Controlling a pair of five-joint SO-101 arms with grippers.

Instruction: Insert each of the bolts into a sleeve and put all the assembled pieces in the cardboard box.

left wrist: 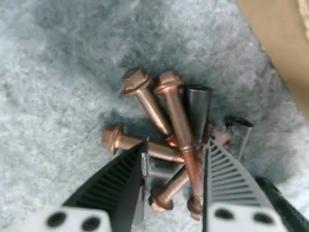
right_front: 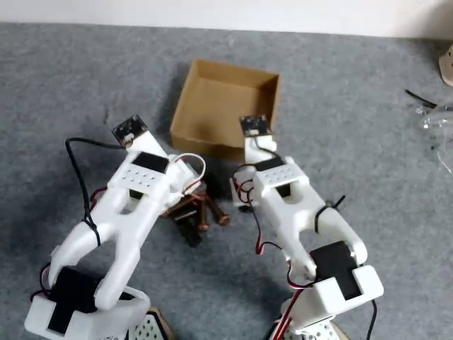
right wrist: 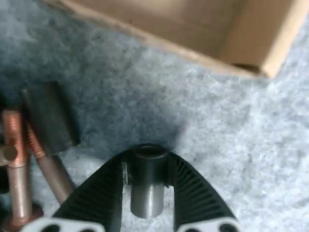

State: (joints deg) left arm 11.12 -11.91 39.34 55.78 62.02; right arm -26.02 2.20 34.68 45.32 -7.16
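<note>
Over to the left arm first: parked low above the heap of bolts [left wrist: 175,111] with the left pincer [left wrist: 176,145] spread wide, one ribbed finger [left wrist: 120,179] on either side of a long copper shank. Hard to call from here whether pressing on that shank or merely straddling it. Criss-crossed on the grey bench [right_front: 368,163], about midway between the left and right edges and nearer the front edge than the back, hex heads pointing every which way. Tucked into the same heap, touching the copper, a dark loose sleeve [left wrist: 198,104], and just beside it a second dark tube [left wrist: 240,133] with its open end showing. Now across to the right arm: closed down narrow with the right pincer [right wrist: 147,159] on a held sleeve [right wrist: 146,198], gripped firmly between both ribbed pads, lined up with the fingers, hollow mouth facing out at the tips. Poised just beside the heap, on the side toward the bench's right edge, close above the grey surface. Just beyond both pincers, toward the back edge, the cardboard box [right_front: 205,145], open-topped, sitting askew to the bench edges, its near wall close to the bolts. Way out near the right edge, well apart from all this, some clear plastic [right_front: 439,124].
</note>
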